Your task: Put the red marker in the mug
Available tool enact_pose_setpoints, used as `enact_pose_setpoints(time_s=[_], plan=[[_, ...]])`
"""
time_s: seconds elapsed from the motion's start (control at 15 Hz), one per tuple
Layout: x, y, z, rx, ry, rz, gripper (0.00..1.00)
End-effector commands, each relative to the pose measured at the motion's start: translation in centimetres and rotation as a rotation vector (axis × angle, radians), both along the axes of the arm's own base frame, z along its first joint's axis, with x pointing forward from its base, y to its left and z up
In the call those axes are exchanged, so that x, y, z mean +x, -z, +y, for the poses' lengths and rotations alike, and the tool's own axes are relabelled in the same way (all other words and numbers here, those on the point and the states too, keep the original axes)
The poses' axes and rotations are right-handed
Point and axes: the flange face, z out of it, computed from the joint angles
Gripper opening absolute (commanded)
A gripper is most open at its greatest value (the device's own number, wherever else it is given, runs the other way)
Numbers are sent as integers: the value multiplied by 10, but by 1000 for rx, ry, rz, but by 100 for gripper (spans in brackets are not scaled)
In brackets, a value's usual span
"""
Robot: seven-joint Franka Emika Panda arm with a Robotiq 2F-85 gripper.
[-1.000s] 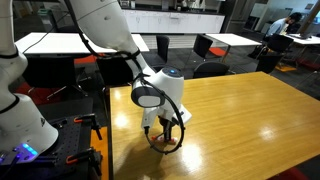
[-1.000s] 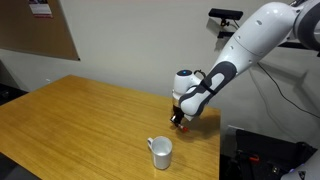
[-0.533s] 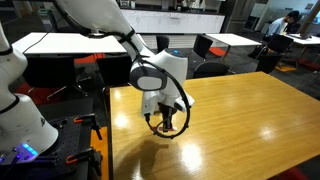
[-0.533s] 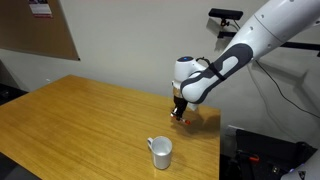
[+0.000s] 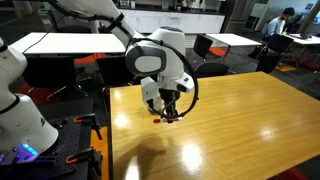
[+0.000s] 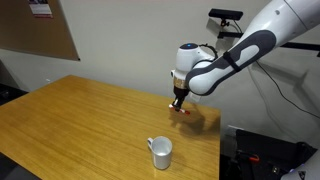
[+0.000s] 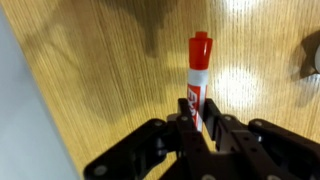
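My gripper (image 7: 198, 118) is shut on the red marker (image 7: 198, 72), which has a red cap and a white body and sticks out past the fingertips. In both exterior views the gripper (image 5: 166, 108) (image 6: 179, 100) holds the marker (image 5: 165, 117) (image 6: 184, 111) in the air above the wooden table. The white mug (image 6: 161, 151) stands upright on the table near its front edge, below and a little to the side of the gripper. A small part of the mug shows at the right edge of the wrist view (image 7: 312, 52).
The wooden table (image 5: 240, 130) (image 6: 80, 120) carries only the mug. Black office chairs (image 5: 208, 47) and white tables stand behind it. A corkboard (image 6: 35, 25) hangs on the wall. My own white robot base (image 5: 20, 110) stands beside the table.
The arm has lifted the gripper and the marker up from the table surface.
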Motion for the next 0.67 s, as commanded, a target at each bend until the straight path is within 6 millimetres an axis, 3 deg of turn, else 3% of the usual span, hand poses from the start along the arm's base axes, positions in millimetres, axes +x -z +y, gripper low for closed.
enact_pose_setpoints(time_s=[0.0, 0.47, 0.6], plan=[[-6, -23, 15, -84, -36, -45, 5], [8, -48, 42, -291, -24, -232, 5], [13, -59, 42, -359, -5, -311, 5]])
